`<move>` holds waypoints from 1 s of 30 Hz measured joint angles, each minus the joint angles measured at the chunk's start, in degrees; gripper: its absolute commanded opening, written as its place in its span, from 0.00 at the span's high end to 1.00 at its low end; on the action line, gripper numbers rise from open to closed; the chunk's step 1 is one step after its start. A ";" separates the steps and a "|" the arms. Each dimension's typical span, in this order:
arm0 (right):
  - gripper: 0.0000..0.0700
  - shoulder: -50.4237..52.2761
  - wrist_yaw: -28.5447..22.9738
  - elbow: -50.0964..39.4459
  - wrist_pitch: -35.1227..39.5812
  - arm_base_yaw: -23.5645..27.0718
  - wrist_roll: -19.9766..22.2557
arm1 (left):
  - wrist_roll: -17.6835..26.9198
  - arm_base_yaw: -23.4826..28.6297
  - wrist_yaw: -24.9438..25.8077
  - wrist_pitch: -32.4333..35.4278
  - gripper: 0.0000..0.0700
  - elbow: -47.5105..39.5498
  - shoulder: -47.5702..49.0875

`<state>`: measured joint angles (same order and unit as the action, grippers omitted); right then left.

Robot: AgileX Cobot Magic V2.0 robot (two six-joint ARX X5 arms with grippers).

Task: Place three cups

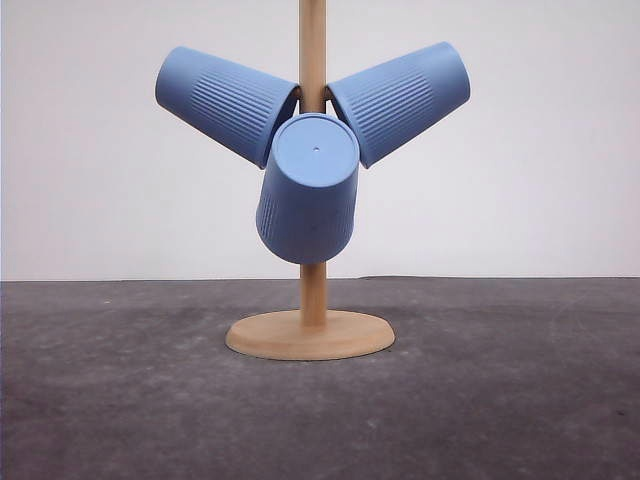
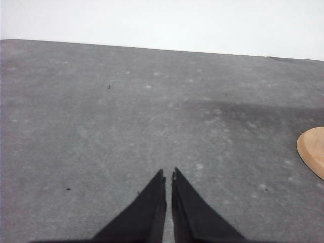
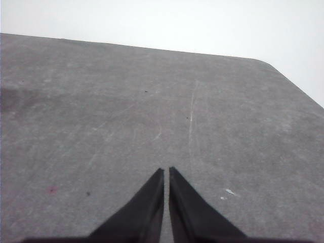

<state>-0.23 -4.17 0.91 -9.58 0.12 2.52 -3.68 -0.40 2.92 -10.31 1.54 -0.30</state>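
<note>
Three light-blue ribbed cups hang on a wooden cup tree in the front view. One cup (image 1: 222, 101) points up to the left, a second cup (image 1: 402, 97) points up to the right, and the third cup (image 1: 309, 190) faces the camera with its flat base forward. My left gripper (image 2: 168, 174) is shut over bare grey tabletop, holding nothing. My right gripper (image 3: 166, 171) is likewise shut over the tabletop with nothing between its fingers.
The cup tree has a wooden pole (image 1: 313, 40) and a round wooden base (image 1: 310, 335) standing mid-table. An edge of that base (image 2: 314, 149) shows in the left wrist view. The grey table (image 1: 520, 390) ends at a white wall; its rounded corner (image 3: 268, 63) shows in the right wrist view.
</note>
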 measured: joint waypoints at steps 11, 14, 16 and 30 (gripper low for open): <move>0.98 0.00 0.00 0.00 0.00 0.00 0.00 | 0.00 0.00 0.00 0.00 1.00 0.00 0.00; 0.98 0.00 0.00 0.00 0.00 0.00 0.00 | 0.00 0.00 0.00 0.00 1.00 0.00 0.00; 0.98 0.00 0.00 0.00 0.00 0.00 0.00 | 0.00 0.00 0.00 0.00 1.00 0.00 0.00; 0.98 0.00 0.00 0.00 0.00 0.00 0.00 | 0.00 0.00 0.00 0.00 1.00 0.00 0.00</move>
<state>-0.23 -4.16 0.91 -9.58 0.12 2.52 -3.68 -0.40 2.92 -10.31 1.54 -0.30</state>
